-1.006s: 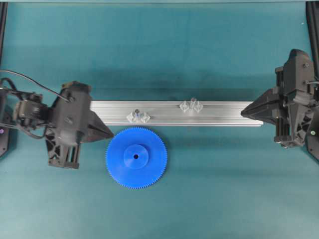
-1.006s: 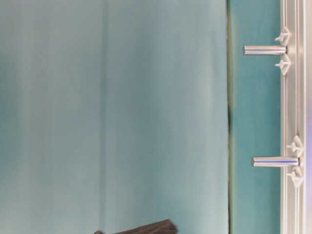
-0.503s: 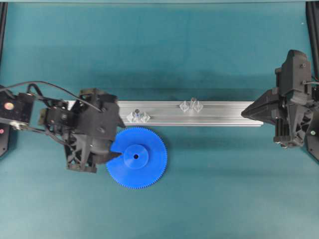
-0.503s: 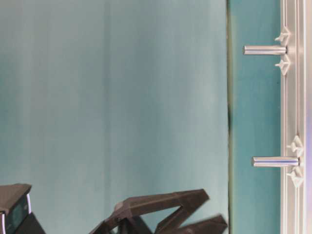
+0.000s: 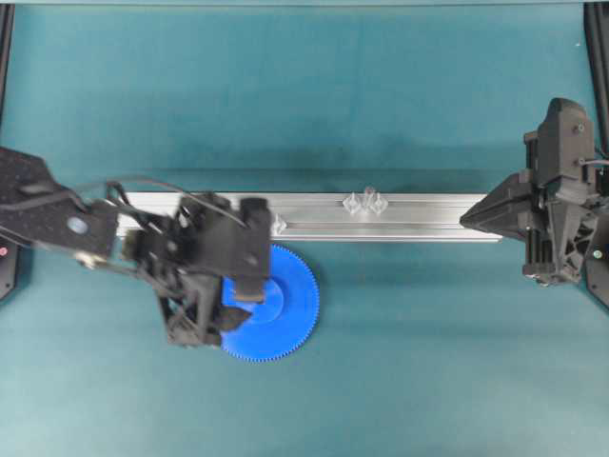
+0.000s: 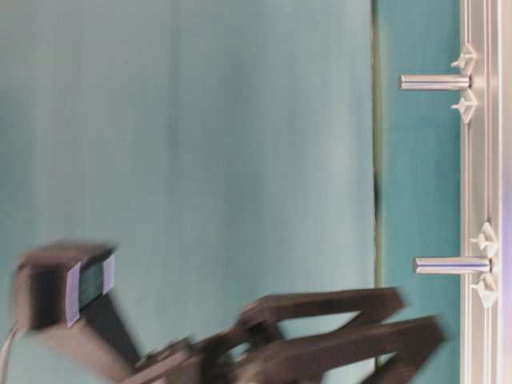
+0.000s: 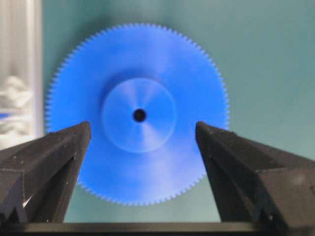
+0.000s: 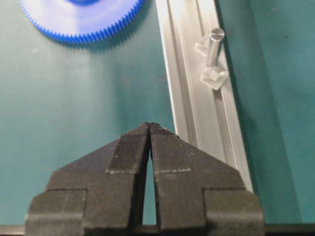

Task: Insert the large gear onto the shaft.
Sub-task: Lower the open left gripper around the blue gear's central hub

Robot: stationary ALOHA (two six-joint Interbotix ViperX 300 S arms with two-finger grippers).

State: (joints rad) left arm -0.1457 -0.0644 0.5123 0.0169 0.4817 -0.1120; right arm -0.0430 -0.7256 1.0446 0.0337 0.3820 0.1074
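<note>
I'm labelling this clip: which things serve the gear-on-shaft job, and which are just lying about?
Job: gear, shaft, left gripper.
Lying about: second pin, rail, right gripper.

Readable text: none could be made out in any view.
Large gear [image 7: 138, 115]: its blue face bore no lettering or number.
Aluminium rail [image 5: 419, 217]: it showed no brand or marking.
Left gripper [image 7: 140, 147]: its black fingers [image 7: 54, 157] carried no label.
</note>
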